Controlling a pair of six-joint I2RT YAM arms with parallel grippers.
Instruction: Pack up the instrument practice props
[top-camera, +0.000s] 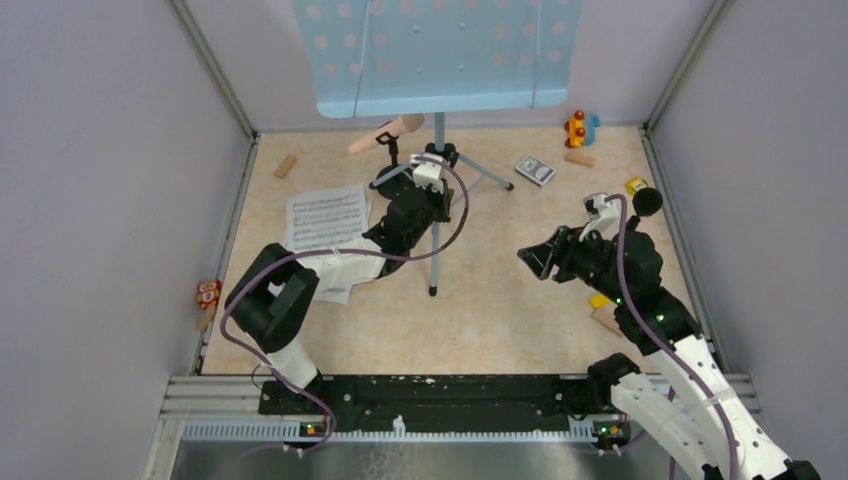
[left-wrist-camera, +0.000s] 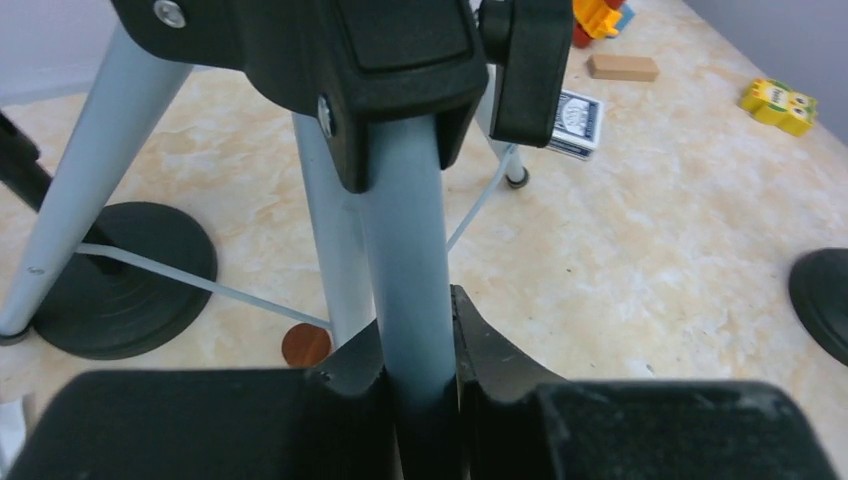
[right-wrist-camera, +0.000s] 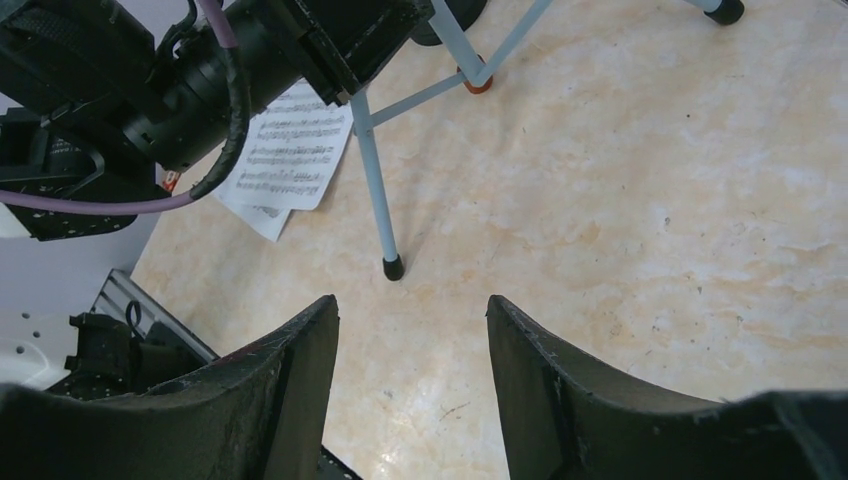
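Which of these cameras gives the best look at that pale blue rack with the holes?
The top external view: the light-blue rack spans its upper edge, holes plain, top cut off. Both wrist views miss it, showing only the stand's grey legs.

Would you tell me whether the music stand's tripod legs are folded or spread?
Spread: the grey legs splay from the hub, feet apart on the table.

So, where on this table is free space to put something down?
The widest bare patch of the beige marbled table is the near middle, between the near grey tripod leg of the light-blue perforated music rack and the open right gripper. It is crowded at the far side around the tripod, and on the left, where white sheet-music pages lie.
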